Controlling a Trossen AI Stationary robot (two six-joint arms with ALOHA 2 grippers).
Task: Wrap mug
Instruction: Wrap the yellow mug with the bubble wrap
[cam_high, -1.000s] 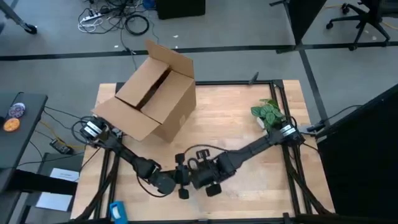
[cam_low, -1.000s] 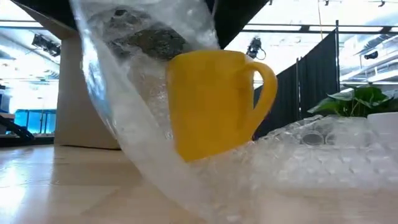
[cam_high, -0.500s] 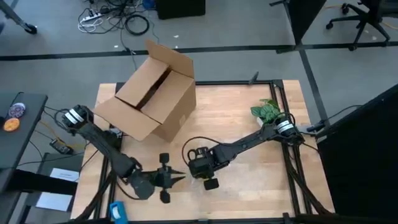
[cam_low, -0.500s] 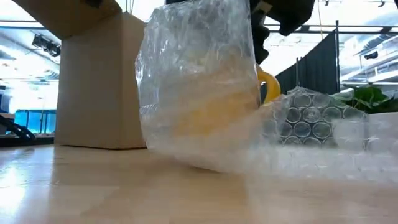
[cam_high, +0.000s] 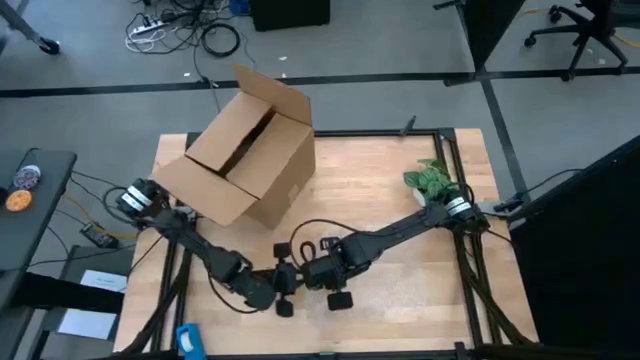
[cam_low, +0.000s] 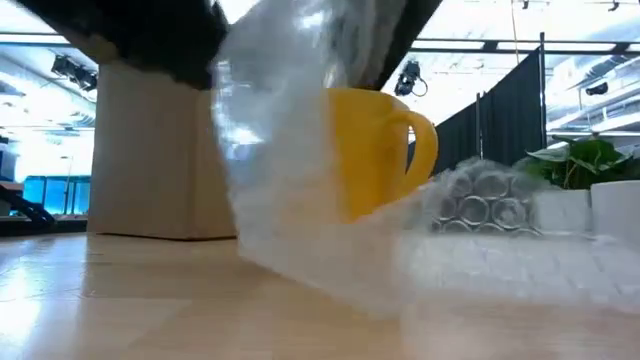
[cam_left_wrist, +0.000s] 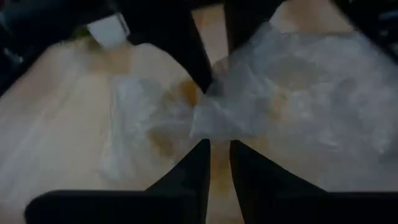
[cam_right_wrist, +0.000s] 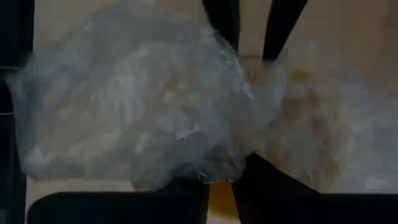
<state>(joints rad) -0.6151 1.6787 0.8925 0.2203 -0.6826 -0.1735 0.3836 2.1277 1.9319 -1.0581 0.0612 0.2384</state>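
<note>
- The tabletop is the widest thing here; the open cardboard box stands at its far left part and a small potted plant near my right arm's base.
- Both my arms reach in to the near middle of the tabletop, where the two sets of jaws meet almost nose to nose: my left gripper on one side, my right gripper just beside it on the other.
- The bubble wrap rises in a fold in front of the mug and trails flat across the wood toward the plant side.
- The mug stands upright on the wrap, long axis vertical, handle toward the plant side. From above it is hidden under my wrists, so I judge it lies between the two grippers, about equally near each.
- My left jaws are nearly pressed together, and a corner of the wrap reaches them; I judge they pinch it.
- My right jaws are close-set too, with wrap bunched against them; whether they truly pinch it I cannot tell.
- The coming move, I judge, turns on carrying the raised fold over the mug's top.
</note>
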